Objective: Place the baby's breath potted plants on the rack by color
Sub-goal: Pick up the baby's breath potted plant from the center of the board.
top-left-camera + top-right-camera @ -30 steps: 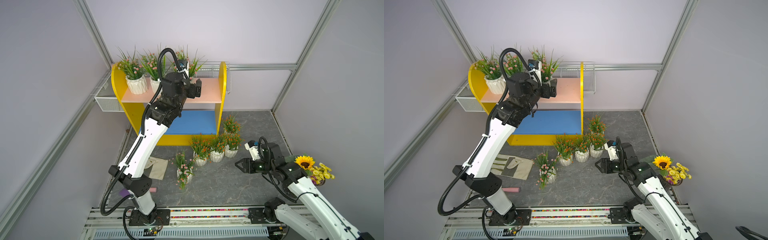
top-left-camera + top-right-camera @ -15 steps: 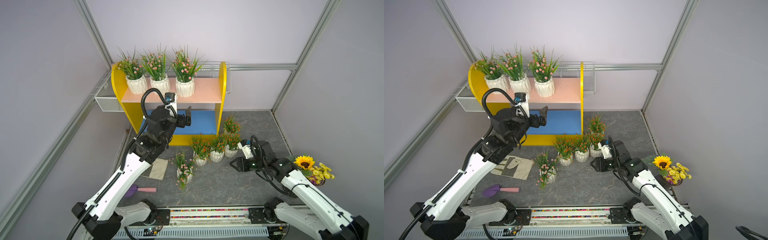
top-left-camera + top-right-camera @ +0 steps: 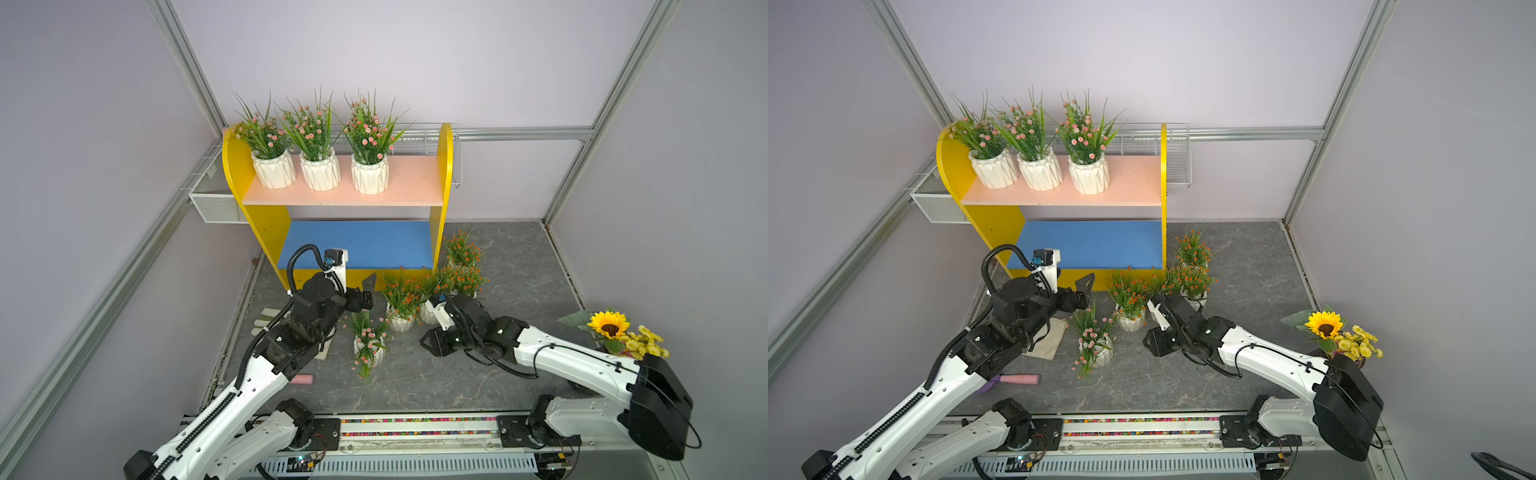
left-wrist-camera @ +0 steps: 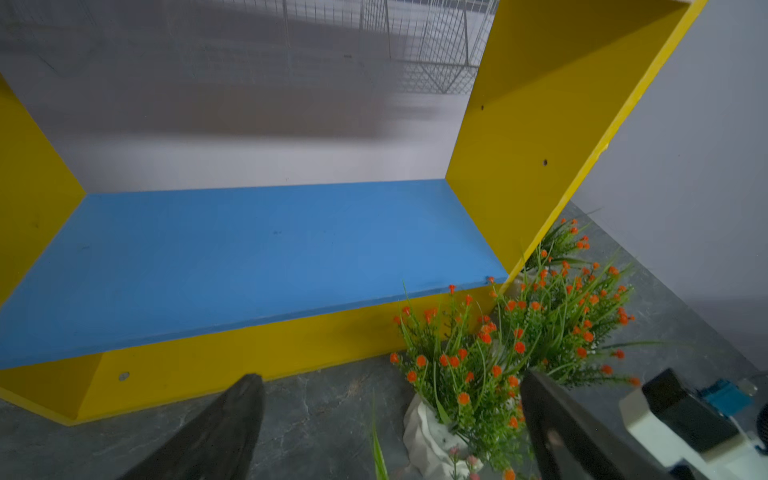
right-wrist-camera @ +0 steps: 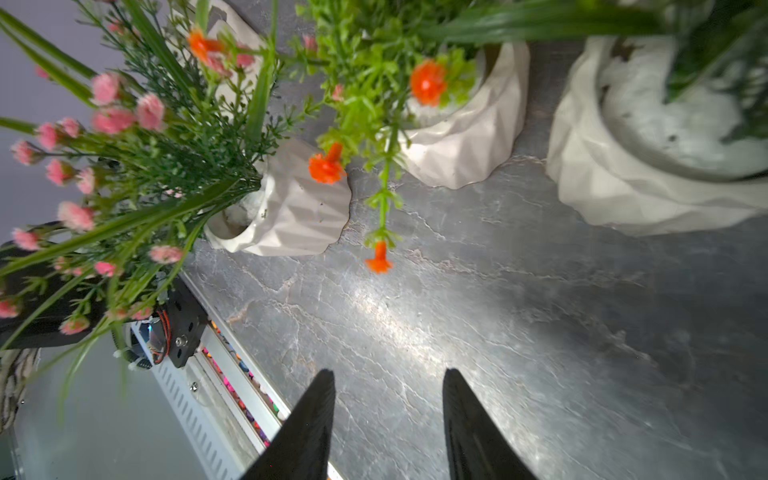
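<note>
Three pink baby's breath potted plants (image 3: 320, 168) stand in a row on the pale pink upper board (image 3: 411, 183) of the rack (image 3: 442, 166). Its blue lower board (image 3: 365, 243) is bare. On the floor, one pink plant (image 3: 368, 347) stands in front of several orange-red ones (image 3: 401, 299). My left gripper (image 3: 369, 293) hangs open in front of the rack, just left of the orange plants (image 4: 457, 374). My right gripper (image 3: 430, 345) is open near the floor, to the right of the pink plant (image 5: 291, 212), with only floor between its fingers.
A sunflower bouquet (image 3: 611, 328) stands at the right. White wire mesh baskets (image 3: 216, 203) hang on the walls behind the rack. A pale cloth (image 3: 1050, 340) and a pink-handled trowel (image 3: 1017, 379) lie under my left arm. A rail (image 3: 415, 428) runs along the front edge.
My left arm has come down from the upper board, leaving a third pink plant there. My right gripper has moved left toward the floor's pink plant, its jaws narrowing.
</note>
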Available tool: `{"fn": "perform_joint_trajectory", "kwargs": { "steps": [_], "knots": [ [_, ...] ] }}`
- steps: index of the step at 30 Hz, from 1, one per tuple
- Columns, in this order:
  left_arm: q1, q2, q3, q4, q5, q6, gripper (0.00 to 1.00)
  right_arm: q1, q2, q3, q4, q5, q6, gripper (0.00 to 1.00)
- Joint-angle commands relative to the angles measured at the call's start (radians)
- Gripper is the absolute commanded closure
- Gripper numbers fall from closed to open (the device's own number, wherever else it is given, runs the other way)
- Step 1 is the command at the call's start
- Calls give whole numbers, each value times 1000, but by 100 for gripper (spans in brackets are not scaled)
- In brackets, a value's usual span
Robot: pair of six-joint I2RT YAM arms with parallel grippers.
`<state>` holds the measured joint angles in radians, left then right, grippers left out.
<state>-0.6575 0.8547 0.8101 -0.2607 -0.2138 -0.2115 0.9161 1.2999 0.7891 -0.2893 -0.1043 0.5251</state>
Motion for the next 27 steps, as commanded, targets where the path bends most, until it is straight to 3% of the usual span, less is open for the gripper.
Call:
{"fn": "perform_joint_trajectory", "kwargs": {
  "steps": [1,16,27],
  "knots": [
    [-4,-40,-23,18,30,-47,1,51,55,31,102,75,55,56],
    [-4,-95,-31,-54,-6,-20,0,118,339,271,147,75,11,64],
    [-4,-141,-34,-71,-27,-9,0,145,455,371,107,78,-13,66]
  ]
}}
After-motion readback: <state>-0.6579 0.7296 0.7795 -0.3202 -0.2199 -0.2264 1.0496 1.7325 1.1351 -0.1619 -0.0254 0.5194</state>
